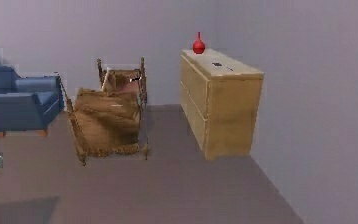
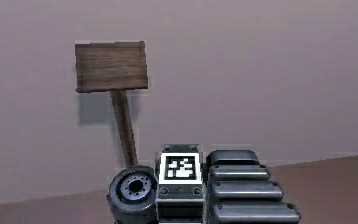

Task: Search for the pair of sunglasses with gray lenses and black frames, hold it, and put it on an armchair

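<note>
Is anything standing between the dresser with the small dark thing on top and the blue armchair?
Yes. A wooden bed stands between the dresser and the armchair; the floor in front of it looks bare.

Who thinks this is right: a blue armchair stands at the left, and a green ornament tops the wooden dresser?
The colour is wrong: the forward view shows a red ornament on the wooden dresser. The blue armchair does stand at the left.
</note>
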Available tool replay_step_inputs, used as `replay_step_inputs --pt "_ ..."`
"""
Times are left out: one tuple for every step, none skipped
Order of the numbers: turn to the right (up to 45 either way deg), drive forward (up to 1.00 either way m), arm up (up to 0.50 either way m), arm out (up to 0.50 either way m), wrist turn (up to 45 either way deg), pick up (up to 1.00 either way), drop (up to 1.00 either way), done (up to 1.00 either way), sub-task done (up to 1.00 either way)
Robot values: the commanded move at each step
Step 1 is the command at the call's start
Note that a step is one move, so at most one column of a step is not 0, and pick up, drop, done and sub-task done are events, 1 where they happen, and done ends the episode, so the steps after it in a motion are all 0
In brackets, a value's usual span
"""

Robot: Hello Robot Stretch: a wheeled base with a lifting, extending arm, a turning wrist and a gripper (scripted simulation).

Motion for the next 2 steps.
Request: replay_step_inputs --pt "0.0 0.25 0.0 0.0 0.0 0.0 0.0 0.0 0.0" --pt "-36.0 0.0 0.0 0.0 0.0 0.0 0.0 0.0 0.0"
